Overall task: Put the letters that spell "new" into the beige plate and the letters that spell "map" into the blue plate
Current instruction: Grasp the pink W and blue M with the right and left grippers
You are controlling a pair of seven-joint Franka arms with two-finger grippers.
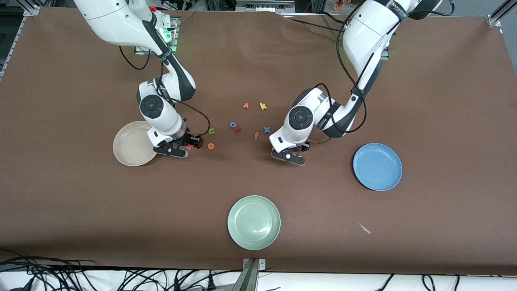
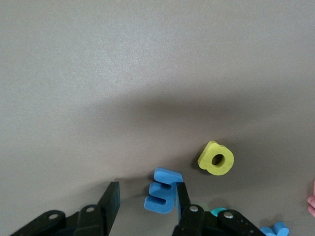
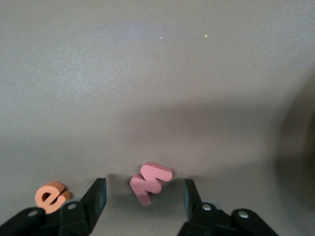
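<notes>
The right hand (image 1: 193,144) is down at the table (image 1: 72,210), just beside the beige plate (image 1: 131,143) on the side toward the letter cluster. In the right wrist view its two fingers (image 3: 96,194) stand apart with the salmon-pink w (image 3: 150,182) lying between them, touching neither; the hand is open around it, not gripping. The orange e (image 3: 50,195) lies just outside one finger. The front view shows only a sliver of the w under the hand, the e (image 1: 210,145) clear beside it, and the olive-green n (image 1: 211,131) a little farther from the camera.

In the middle of the table lie an orange v (image 1: 245,106), a yellow k (image 1: 263,106), a blue o (image 1: 233,125), a red letter (image 1: 238,130), a pink f (image 1: 256,136) and a blue x (image 1: 266,129).

The left hand (image 1: 287,157) is low over the table between that cluster and the blue plate (image 1: 377,166). The front view hides what is beneath it. The left wrist view shows the light blue m (image 2: 163,191) between the fingers (image 2: 109,200), touching one and apart from the other, so the hand is open. The yellow a (image 2: 216,158) lies near, outside the fingers, and a bit of the teal p (image 2: 217,212) peeks past the hand.

The beige plate, the blue plate and the pale green plate (image 1: 253,222), nearest the camera, hold nothing.
</notes>
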